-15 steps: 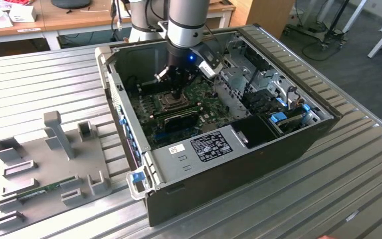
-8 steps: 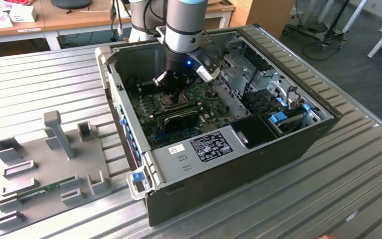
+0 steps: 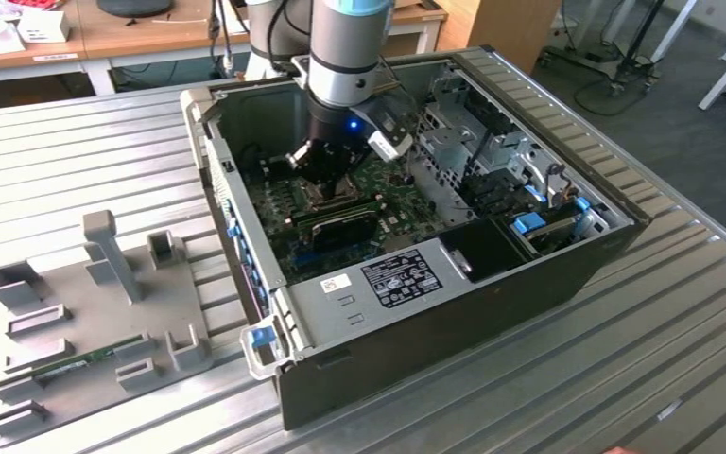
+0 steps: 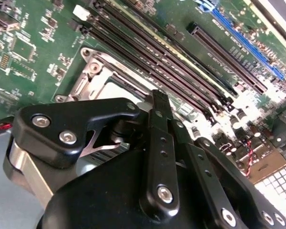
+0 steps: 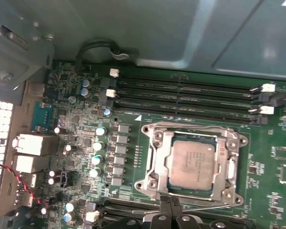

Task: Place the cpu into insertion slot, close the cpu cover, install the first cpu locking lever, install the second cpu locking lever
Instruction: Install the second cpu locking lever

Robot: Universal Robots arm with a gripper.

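In the first wrist view the cpu [image 5: 193,164] lies flat in the insertion slot [image 5: 234,168] on the green motherboard [image 5: 271,191]. The silvery cpu cover [image 5: 155,151] is folded down around it. A thin metal lever rod [image 5: 202,206] runs along the socket edge closest to my fingers. My gripper [image 5: 169,209] is at that edge, its two black fingers pressed together with nothing visible between them. The second wrist view has the fingertips [image 4: 158,101] just past the socket's metal frame [image 4: 93,76]. In the exterior view the gripper [image 3: 328,186] is down inside the computer case over the socket.
Long black memory slots [image 5: 186,102] run beside the socket, with more slots [image 4: 148,52] in the second wrist view. The case walls [image 3: 218,161] close in around the board. Drive bays and cables [image 3: 514,180] fill the exterior view's right side. A grey fixture plate [image 3: 98,303] lies on the table.
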